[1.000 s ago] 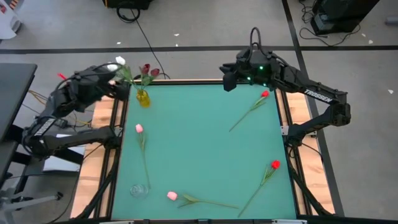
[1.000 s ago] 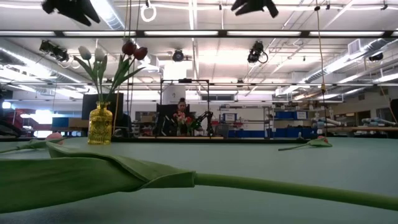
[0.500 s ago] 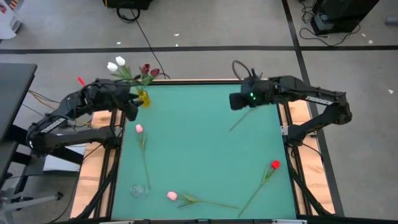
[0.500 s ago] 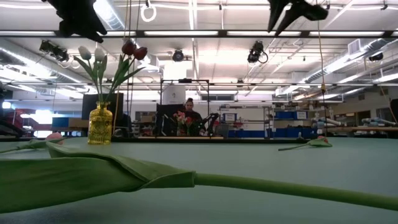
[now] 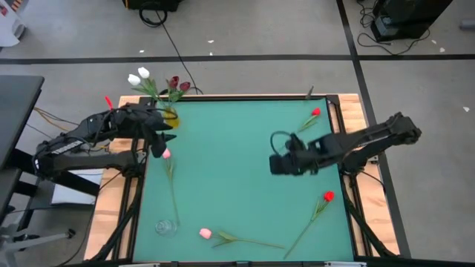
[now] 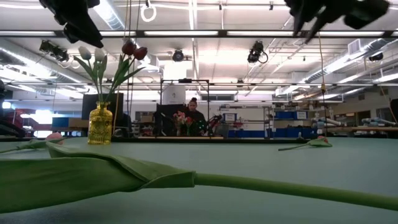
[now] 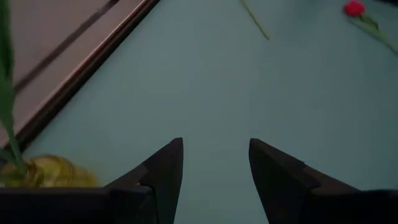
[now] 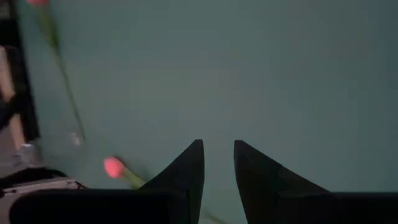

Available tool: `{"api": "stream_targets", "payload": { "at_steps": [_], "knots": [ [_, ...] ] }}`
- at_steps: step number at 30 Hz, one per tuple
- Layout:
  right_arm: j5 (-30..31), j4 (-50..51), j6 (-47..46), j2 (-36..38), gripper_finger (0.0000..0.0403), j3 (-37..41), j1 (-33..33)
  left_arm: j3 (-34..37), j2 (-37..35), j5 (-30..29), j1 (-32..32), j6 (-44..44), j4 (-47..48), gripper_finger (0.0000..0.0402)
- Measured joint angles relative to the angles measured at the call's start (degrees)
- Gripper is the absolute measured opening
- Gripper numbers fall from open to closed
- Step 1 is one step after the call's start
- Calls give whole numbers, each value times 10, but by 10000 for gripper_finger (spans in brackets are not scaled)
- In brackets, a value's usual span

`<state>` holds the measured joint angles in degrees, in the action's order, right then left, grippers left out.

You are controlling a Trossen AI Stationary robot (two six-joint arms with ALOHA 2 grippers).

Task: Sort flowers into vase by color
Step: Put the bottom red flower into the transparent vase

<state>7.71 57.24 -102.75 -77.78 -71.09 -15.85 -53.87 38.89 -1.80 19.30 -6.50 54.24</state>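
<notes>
We see the yellow vase at the far left corner of the green counter, already holding white and dark maroon tulips, so those colours are grouped there. An empty clear glass vase stands near the front left edge, presumably meant for another colour. Four flowers lie loose: a pink tulip just beside our left gripper, another pink tulip at the front, and two red tulips on the right side, one of them near the far right corner. The left gripper hangs beside the yellow vase with its fingers parted and empty. The right gripper reaches over the middle of the counter, its fingers slightly apart, holding nothing. We judge the right arm is heading for a loose flower.
</notes>
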Motion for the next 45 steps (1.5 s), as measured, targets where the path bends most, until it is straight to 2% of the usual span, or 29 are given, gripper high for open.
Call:
{"api": "stream_targets", "payload": {
  "at_steps": [3,8,12,17,25,36,40,45],
  "knots": [
    [-21,-27,-68,0,97,39,-39,0,0,0,-2,31,-1,188],
    [-74,-24,-153,0,97,93,-101,0,1,17,-2,32,-3,188],
    [-89,-28,-235,0,97,139,-150,0,1,25,-2,30,-5,188],
    [-156,-67,-266,0,97,197,-184,0,1,28,-2,28,-4,187],
    [-279,-45,-308,1,99,250,-213,0,1,42,-2,-5,11,187],
    [-251,-51,-322,1,99,310,-198,0,1,42,-2,-19,17,187],
    [-270,-99,-322,1,99,342,-195,0,1,42,-2,-25,18,187],
    [-256,-161,-314,1,99,375,-194,0,1,42,-2,-29,18,187]
  ]
}}
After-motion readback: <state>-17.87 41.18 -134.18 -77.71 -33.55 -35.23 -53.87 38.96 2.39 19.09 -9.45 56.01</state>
